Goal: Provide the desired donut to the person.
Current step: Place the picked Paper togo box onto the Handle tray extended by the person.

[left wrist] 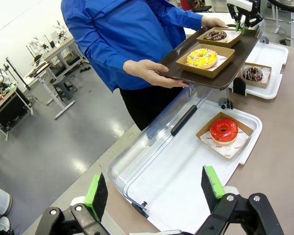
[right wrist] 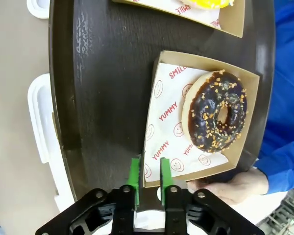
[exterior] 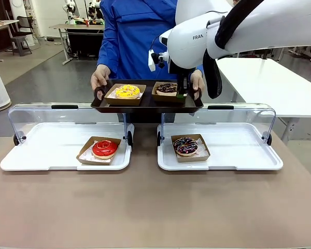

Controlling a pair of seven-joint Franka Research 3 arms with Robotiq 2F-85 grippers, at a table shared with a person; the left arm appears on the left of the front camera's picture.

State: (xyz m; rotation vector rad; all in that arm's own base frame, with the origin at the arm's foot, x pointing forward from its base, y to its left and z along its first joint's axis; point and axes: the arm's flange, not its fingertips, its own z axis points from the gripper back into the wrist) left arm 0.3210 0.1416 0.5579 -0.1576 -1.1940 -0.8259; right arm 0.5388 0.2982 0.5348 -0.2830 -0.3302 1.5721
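Note:
The person (exterior: pixel 129 36) in a blue coat holds a dark serving tray (exterior: pixel 147 102) with both hands at the far side. On it sit a yellow-glazed donut (exterior: pixel 127 91) and a chocolate donut with nut bits (right wrist: pixel 214 117), each in a cardboard box. My right gripper (right wrist: pixel 149 169) reaches over the tray. Its green pads stand a narrow gap apart, astride the near wall of the chocolate donut's box (right wrist: pixel 152 73), so it is open. My left gripper (left wrist: pixel 154 190) hangs wide open and empty off to the side of the left display tray.
Two white display trays (exterior: pixel 41 150) (exterior: pixel 238 150) with raised clear lids stand mid-table. The left one holds a red-glazed donut (exterior: pixel 104 148), the right one a chocolate sprinkle donut (exterior: pixel 185 146). The brown table in front is bare.

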